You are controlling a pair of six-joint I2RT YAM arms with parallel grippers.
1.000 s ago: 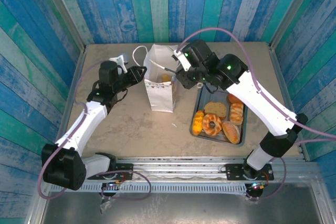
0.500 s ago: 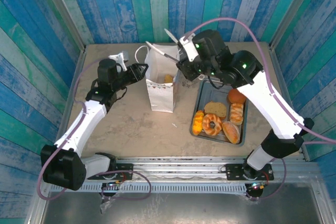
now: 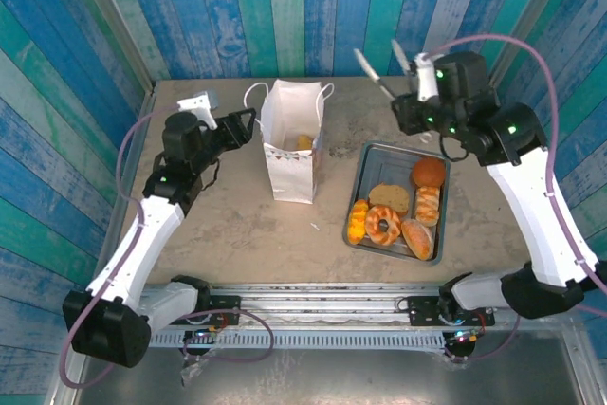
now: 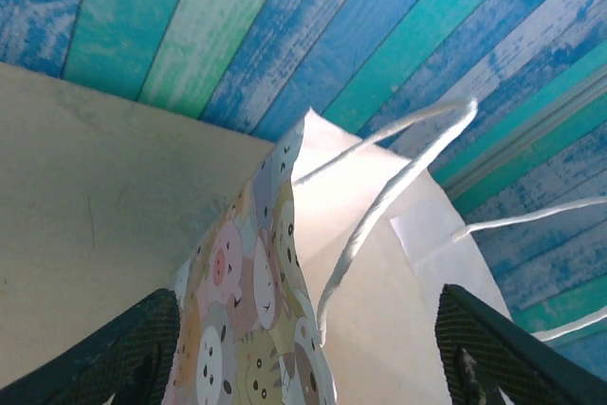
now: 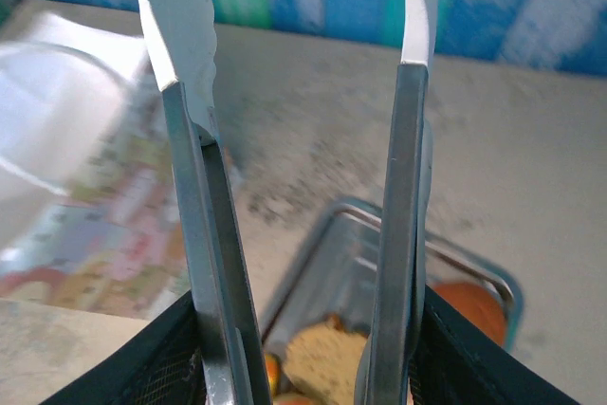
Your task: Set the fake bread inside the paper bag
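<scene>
Empty tongs (image 3: pixel 377 73) poised, seemingly for the next piece.
Right gripper (image 3: pixel 414 100) clamps them near the tray (image 3: pixel 363 163) of fake bread (image 3: pixel 384 225). Left gripper (image 3: pixel 245 123), jaws apart, waits beside the paper bag (image 3: pixel 292 173), perhaps to steady it; one piece lies inside.

The left arm is stretching forward with its elbow bent, and its end effector (image 3: pixel 245 123) is pointing to the right with its fingers (image 4: pixel 123 353) spread wide, gripping nothing. The right arm is arching high above the surface, its end effector (image 3: pixel 415 101) clamping metal tongs (image 3: pixel 377 71) that are jutting ahead of its fingers.
</scene>
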